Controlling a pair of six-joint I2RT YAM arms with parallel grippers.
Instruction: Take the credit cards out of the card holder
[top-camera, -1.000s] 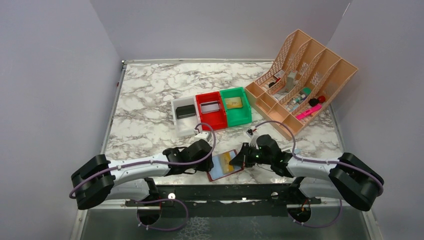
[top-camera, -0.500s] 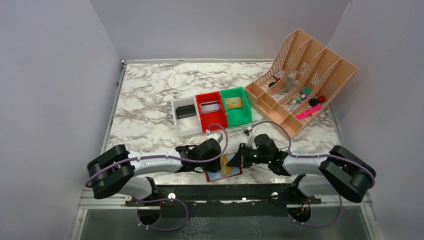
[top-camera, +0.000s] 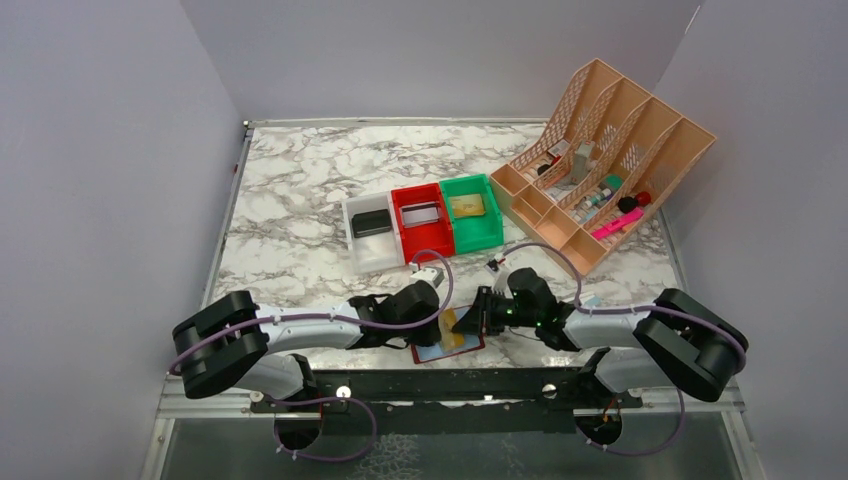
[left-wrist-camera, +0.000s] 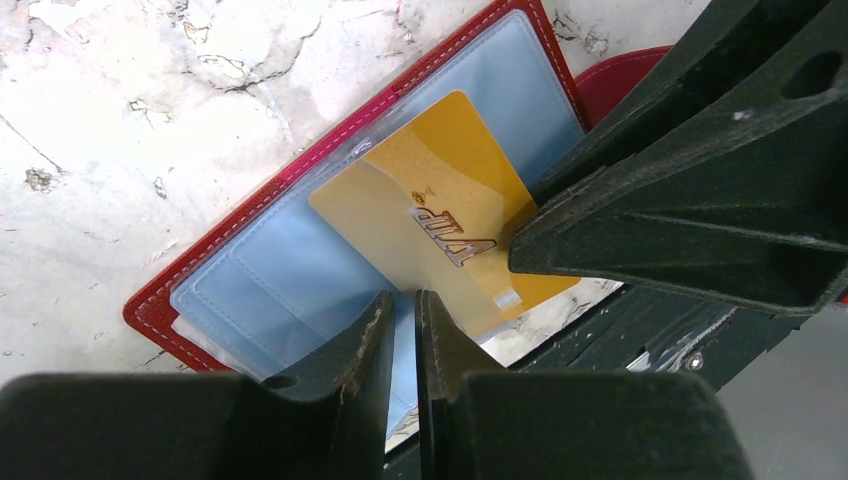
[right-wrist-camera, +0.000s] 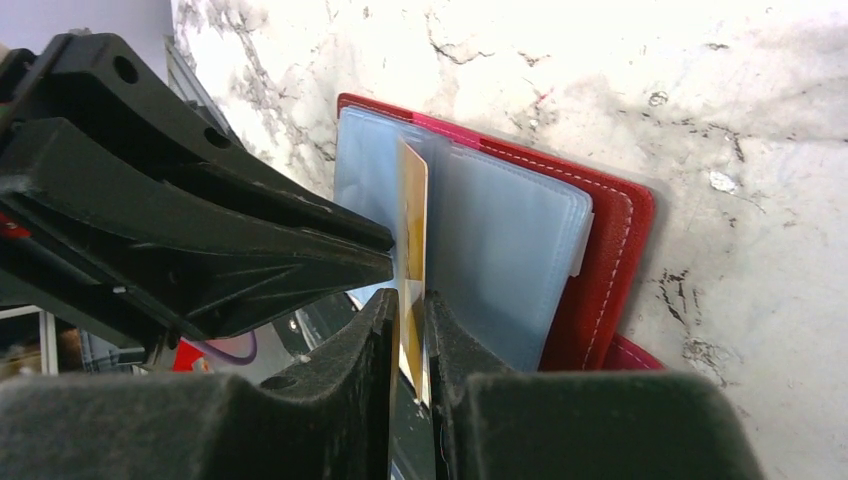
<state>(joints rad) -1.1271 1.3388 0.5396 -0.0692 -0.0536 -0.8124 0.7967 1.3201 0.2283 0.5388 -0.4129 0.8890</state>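
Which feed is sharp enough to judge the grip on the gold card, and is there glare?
Left wrist: gold card sharp, lettering legible, faint sheen on the card holder sleeves. Right wrist: card edge-on in the right pincer, near fingers soft. Top external: evenly lit, card too small.

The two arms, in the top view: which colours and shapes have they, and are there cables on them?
Both the left arm and right arm have pale grey links, bulky black rounded joints and black wedge-shaped fingers. A lilac cable loops along each. No markings are legible.
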